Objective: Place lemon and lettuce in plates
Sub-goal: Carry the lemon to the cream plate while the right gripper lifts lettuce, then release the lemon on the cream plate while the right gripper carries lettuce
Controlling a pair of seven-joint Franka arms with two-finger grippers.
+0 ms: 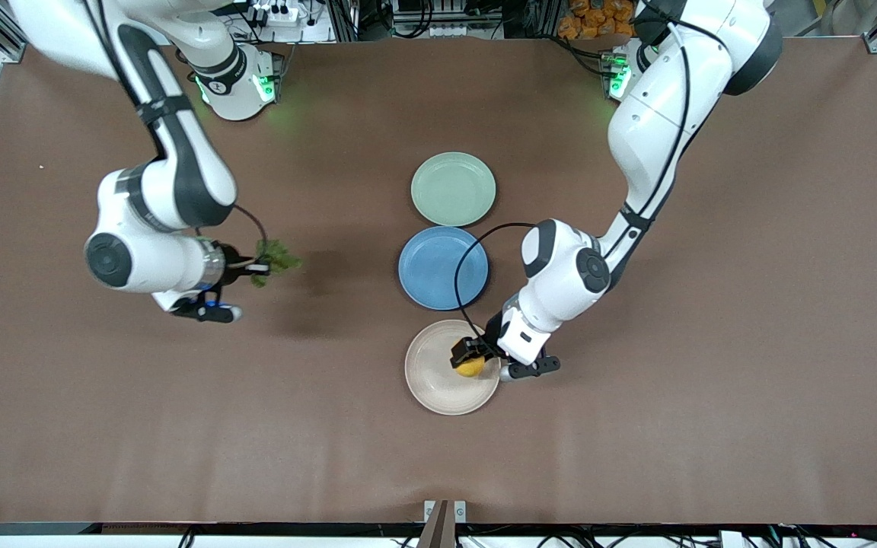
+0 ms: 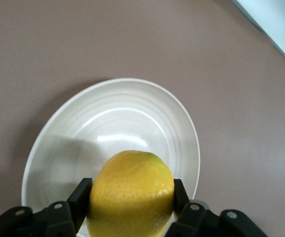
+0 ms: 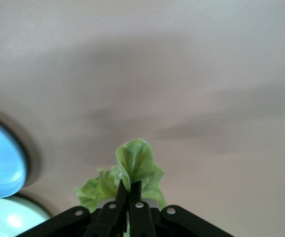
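The left gripper (image 1: 469, 361) was clamped on the lemon (image 1: 470, 367), one finger (image 2: 81, 196) pressed to each side of the fruit, and it hung over the beige-white plate (image 1: 431, 380), above the part of the plate toward the left arm's end of the table. In the left wrist view the lemon (image 2: 131, 193) sat between the pads with the plate's pale ridged bowl (image 2: 112, 128) beneath it; whether the fruit touched the plate could not be told.

The right gripper (image 1: 262, 267) was pinched tight on the lettuce (image 1: 277, 259), its fingers (image 3: 135, 197) nearly together on the leaf (image 3: 137, 165), and it held the leaf above bare brown table (image 1: 712, 342) toward the right arm's end, well apart from the plates.

Three plates lay in a row down the middle of the table: the mint green plate (image 1: 453, 189) farthest from the front camera, a blue plate (image 1: 431, 266) just beside it, and the beige-white one nearest. A black cable (image 1: 460, 262) from the left arm looped over the blue plate. There was one lemon and one lettuce leaf
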